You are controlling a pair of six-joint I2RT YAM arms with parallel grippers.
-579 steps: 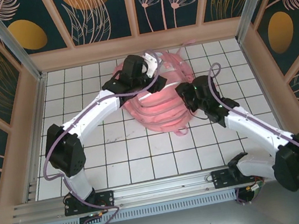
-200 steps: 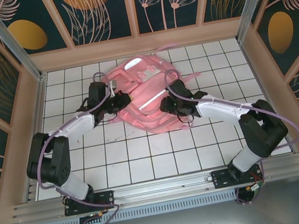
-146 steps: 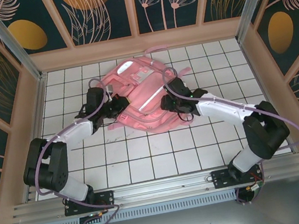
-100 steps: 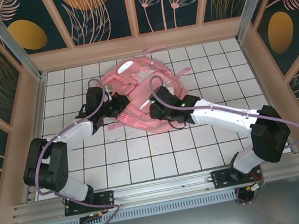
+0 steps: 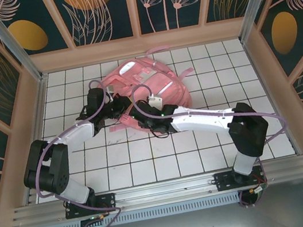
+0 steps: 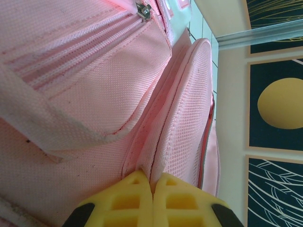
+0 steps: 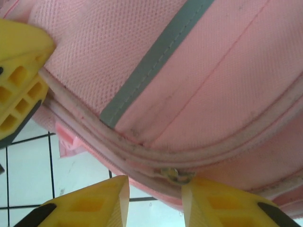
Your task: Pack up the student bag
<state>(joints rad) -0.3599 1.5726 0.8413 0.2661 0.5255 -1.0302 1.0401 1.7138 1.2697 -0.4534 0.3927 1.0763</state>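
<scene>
Pink student bag [image 5: 169,80], seemingly grey strip [image 7: 156,56]

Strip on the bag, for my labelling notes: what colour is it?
Grey-silver strip on the pink student bag; right wrist view.

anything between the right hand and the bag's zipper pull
Nothing visible does. The right hand is right at the student bag's edge seam, with the zipper pull just ahead of its open jaws.

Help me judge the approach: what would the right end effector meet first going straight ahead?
Likely the zipper pull on the pink student bag, just ahead of the right end effector; depth is unclear.
</scene>
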